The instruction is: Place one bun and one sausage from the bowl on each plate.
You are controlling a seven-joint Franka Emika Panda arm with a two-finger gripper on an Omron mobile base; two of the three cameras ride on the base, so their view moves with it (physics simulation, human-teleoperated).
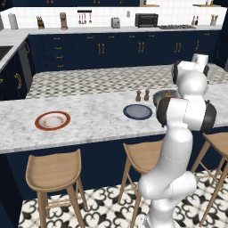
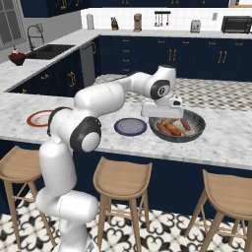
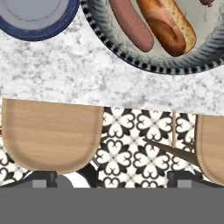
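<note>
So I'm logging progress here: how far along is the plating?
Nothing done: the orange plate and blue plate are bare. The open gripper holds nothing, near the bowl. A bun and sausage lie there; both plates remain.

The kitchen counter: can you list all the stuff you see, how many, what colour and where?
bowl: one, dark grey, on the marble counter right of the blue plate
sausage: at least two, reddish-brown, in the bowl
bun: at least one, orange-brown, in the bowl beside a sausage
blue plate: one, dark blue rim, pale centre, bare
orange plate: one, orange-red rim, cream centre, bare, far left on the counter
shakers: two, brown, behind the blue plate
stools: three, light wood, under the counter
toaster oven: one, black, back counter
gripper: one, white, above the bowl's near-left edge, jaws open, holding nothing
</note>
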